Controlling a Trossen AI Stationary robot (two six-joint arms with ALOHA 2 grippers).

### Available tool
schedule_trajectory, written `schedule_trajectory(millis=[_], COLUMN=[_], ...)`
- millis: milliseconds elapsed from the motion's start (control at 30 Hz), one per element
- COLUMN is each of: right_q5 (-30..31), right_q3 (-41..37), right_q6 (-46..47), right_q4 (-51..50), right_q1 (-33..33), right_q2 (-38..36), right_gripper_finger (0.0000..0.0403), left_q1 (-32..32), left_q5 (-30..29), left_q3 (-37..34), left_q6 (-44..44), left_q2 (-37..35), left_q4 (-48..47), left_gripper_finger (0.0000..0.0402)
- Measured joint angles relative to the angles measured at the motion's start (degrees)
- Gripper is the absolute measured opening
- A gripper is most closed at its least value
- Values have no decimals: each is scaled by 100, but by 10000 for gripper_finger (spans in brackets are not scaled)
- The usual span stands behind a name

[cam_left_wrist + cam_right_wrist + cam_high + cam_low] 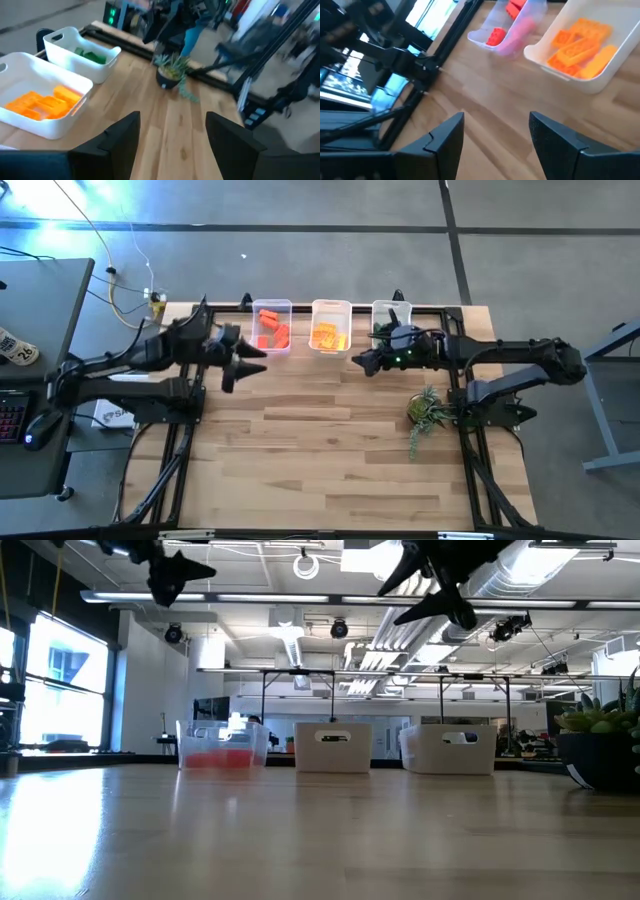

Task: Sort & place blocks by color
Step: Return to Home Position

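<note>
A wooden desk (330, 440) seen from above, with two dark robot arms reaching in from either side. Three small bins stand in a row along the far edge, close together.

The left bin (272, 326) is clear and holds the red blocks (270, 332). The middle bin (330, 326) is white and holds the orange-yellow blocks (327, 336), lying in a loose heap. The right bin (391, 318) is white and holds the green blocks (90, 54); from above, the right arm covers part of it. No blocks lie loose on the bare wood.

The left end effector (252, 360) hangs in the air just in front of the left bin, pointing toward the middle of the desk. Its two fingers (120, 142) are apart, with nothing between them.

The right end effector (362, 362) hangs in front of the gap between the middle and right bins, pointing toward the left arm. Its fingers (445, 142) are also spread apart and hold nothing.

From desk height, both end effectors sit high above the bins, well clear of the surface.

A small green plant (425, 410) in a dark pot stands on the right side of the desk, near the right arm's base and apart from the bins.
</note>
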Motion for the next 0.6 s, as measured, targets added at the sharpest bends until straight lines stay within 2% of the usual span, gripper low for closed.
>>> schedule_trajectory(millis=[167, 333, 500, 600], right_q5=[28, 212, 345, 311], right_q3=[0, 0, 0, 0], right_q6=[220, 152, -87, -283], right_q4=[97, 427, 505, 502], right_q1=[228, 524, 668, 630], right_q2=[0, -1, 0, 0], right_gripper_finger=[210, 210, 210, 210], left_q1=[-223, -465, -736, -860], left_q5=[-31, -69, -527, -1035], left_q3=[-1134, -1996, -2804, -3142], left_q6=[-386, -394, -501, -544], left_q2=[-984, -1873, -2738, -3163], left_q4=[792, 1398, 2334, 2486], left_gripper_finger=[214, 214, 214, 214])
